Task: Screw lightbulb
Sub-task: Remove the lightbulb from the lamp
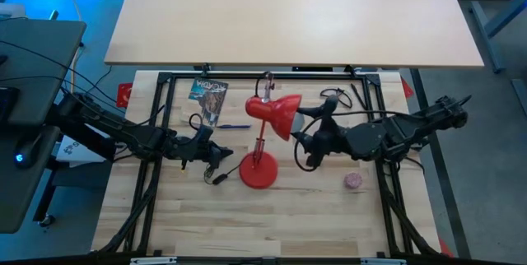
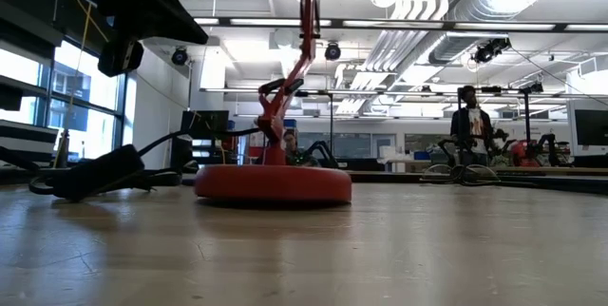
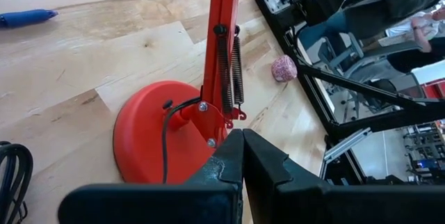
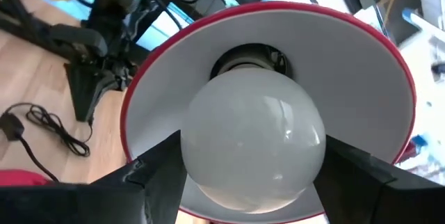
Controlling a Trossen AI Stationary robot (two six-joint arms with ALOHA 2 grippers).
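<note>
A red desk lamp stands on its round base [image 1: 258, 170] in the middle of the table, with its shade [image 1: 276, 114] turned toward the table's right. The white lightbulb [image 4: 254, 137] sits in the shade's white mouth [image 4: 361, 64]. Its neck is at the socket [image 4: 245, 60]. My right gripper [image 1: 303, 137] is at the shade's mouth, shut on the bulb. My left gripper [image 3: 241, 160] is shut and empty. It is just left of the lamp's base [image 3: 149, 137], near the lower hinge of the lamp's arm [image 3: 221, 116], and apart from it in the high view [image 1: 216, 153]. My right gripper pinches the bulb's round glass globe at its widest part [image 4: 198, 161] between its two fingers [image 4: 156, 172], one on each side. The fingers come from the table's right and point into the shade's mouth. The bulb is clear of the table, its neck end in the shade's socket.
A black cord with a plug [image 1: 216, 174] lies left of the lamp's base. A small pink ball [image 1: 352, 181] lies at the right. A blue pen [image 1: 235, 126] and a printed packet [image 1: 208, 92] lie at the far left. A person [image 2: 471, 125] stands in the room behind.
</note>
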